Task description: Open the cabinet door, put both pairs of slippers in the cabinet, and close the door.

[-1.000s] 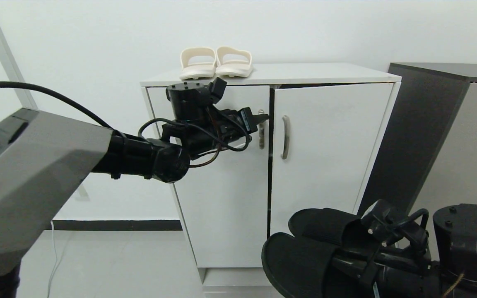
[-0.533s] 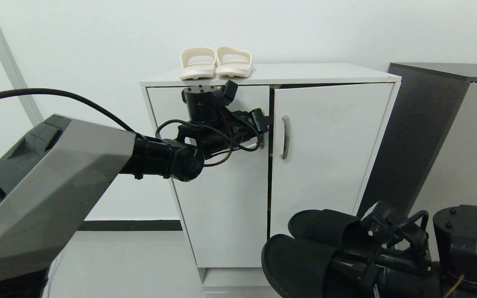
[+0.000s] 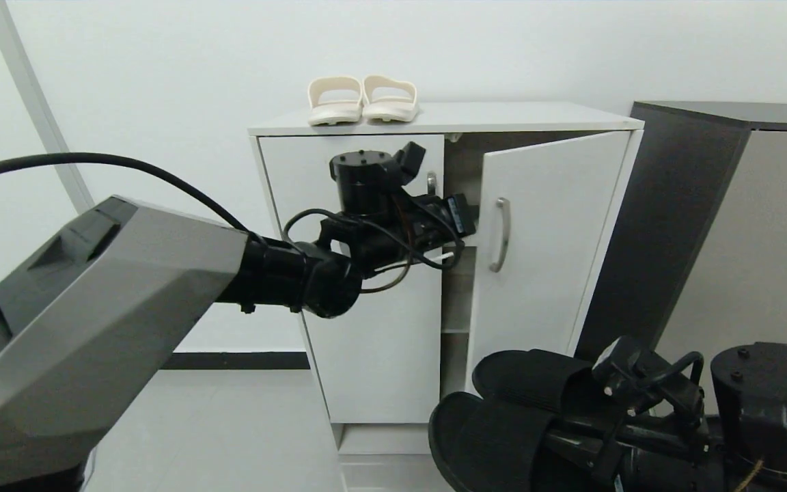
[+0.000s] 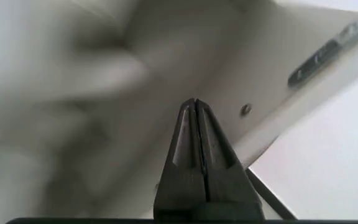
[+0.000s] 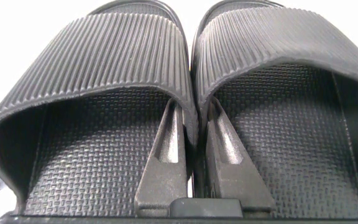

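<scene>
A: How does the white cabinet (image 3: 516,116) stand?

B: Its right door (image 3: 550,225) is ajar and the left door (image 3: 366,342) is shut. The left gripper (image 3: 463,217) sits in the gap at the right door's inner edge, fingers (image 4: 187,134) pressed together on nothing.

A: And the slippers?

B: The cream slippers (image 3: 363,101) rest on the cabinet top, toward its left end. The black slippers (image 3: 503,410) hang side by side, low before the right door. The right gripper (image 5: 193,111) has one finger inside each, pinching their inner walls.
</scene>
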Robot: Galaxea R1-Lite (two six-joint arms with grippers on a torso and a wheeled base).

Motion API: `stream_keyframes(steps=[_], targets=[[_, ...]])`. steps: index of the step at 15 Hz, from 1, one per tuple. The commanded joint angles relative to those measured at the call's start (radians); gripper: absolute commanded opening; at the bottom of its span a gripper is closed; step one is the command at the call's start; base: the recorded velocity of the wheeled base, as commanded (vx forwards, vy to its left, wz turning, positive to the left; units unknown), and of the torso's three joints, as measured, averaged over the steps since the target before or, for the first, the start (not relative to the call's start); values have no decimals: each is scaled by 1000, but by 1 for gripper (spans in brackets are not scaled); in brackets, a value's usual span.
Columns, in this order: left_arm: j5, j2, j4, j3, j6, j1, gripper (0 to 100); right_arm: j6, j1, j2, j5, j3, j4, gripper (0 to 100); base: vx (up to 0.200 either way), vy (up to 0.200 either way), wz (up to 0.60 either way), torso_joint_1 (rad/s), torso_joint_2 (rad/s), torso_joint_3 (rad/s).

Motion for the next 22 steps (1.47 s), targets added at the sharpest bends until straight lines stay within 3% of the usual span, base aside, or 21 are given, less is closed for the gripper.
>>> stream_keyframes(steps=[1, 4, 7, 8, 10, 12, 13, 14, 16, 19, 22], targets=[[1, -53, -37, 80, 3, -71, 0, -2, 15, -10, 1, 12, -1, 0, -200, 0, 0, -7, 2, 2], [1, -64, -74, 120, 21, -103, 0, -3, 45, -28, -1, 23, -1, 0, -200, 0, 0, -1, 1, 2], [7, -107, -77, 145, 21, -34, 0, -6, 43, -28, -4, 23, -3, 0, 0, 0, 0, 0, 0, 0], [7, -162, -78, 188, 22, 12, 0, -5, 40, -27, -7, 21, -3, 0, 0, 0, 0, 0, 0, 0], [7, -297, -106, 310, 33, 90, 0, -5, 15, -13, -8, 4, -4, 0, 0, 0, 0, 0, 0, 0], [6, -524, -121, 557, 87, 172, 0, 3, -44, 13, -8, -40, -3, 0, 0, 0, 0, 0, 0, 0], [6, -532, -121, 565, 88, 173, 0, 4, -46, 15, -8, -42, -3, 0, 0, 0, 0, 0, 0, 0], [6, -713, -115, 743, 125, 213, 0, 14, -86, 52, -25, -95, -4, 0, 0, 0, 0, 0, 0, 0], [6, -872, -104, 872, 127, 231, 0, 67, -95, 82, -59, -134, -4, 0, 0, 0, 0, 0, 0, 0], [7, -1102, -2, 1025, 128, 242, 0, 66, -97, 84, -61, -144, -13, 0, 0, 0, 0, 0, 0, 0], [10, -1356, 185, 1134, 128, 251, 0, 66, -97, 85, -61, -140, -29, 0, 0, 0, 0, 0, 0, 0]])
